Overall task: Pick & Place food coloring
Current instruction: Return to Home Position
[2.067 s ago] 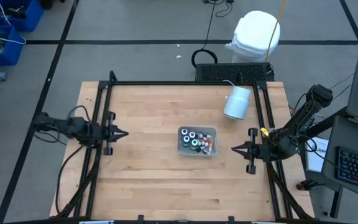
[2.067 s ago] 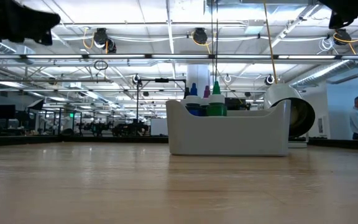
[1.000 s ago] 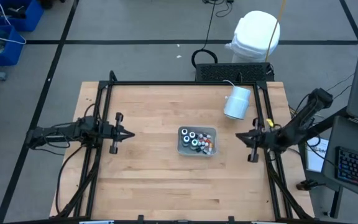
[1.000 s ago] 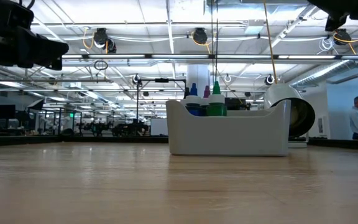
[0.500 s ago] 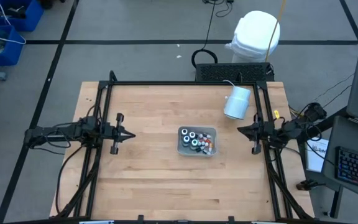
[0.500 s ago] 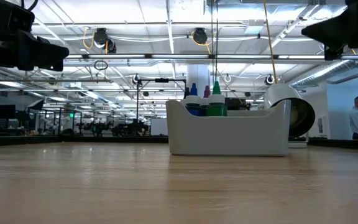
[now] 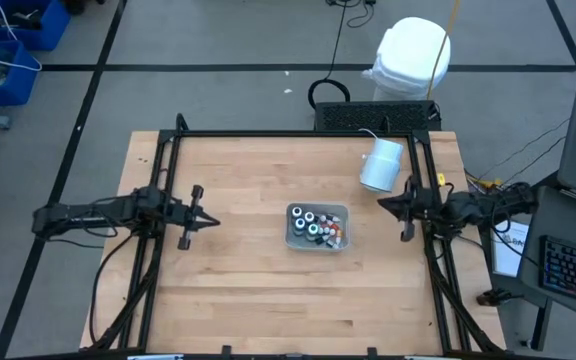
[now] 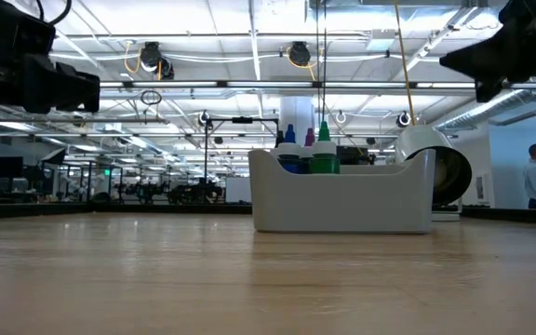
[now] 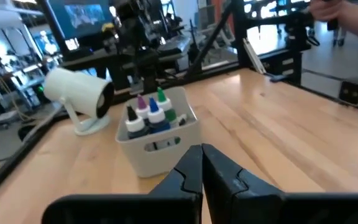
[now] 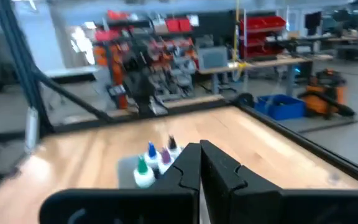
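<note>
The food coloring bottles (image 7: 316,227) stand in the gray bin (image 7: 292,243) at centre frame on the bench (image 7: 248,290). The left end effector (image 7: 211,222) and right end effector (image 7: 383,205) flank it, both closed and empty, the right nearer

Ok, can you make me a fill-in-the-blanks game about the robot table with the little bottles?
1. The food coloring bottles all sit ____ the bin.
2. The left gripper and the right gripper are both ____, holding nothing.
3. The white cylinder is nearer the ____ gripper.
4. On the table, the bin sits ____ the two grippers.
Missing words: inside; shut; right; between.
</note>
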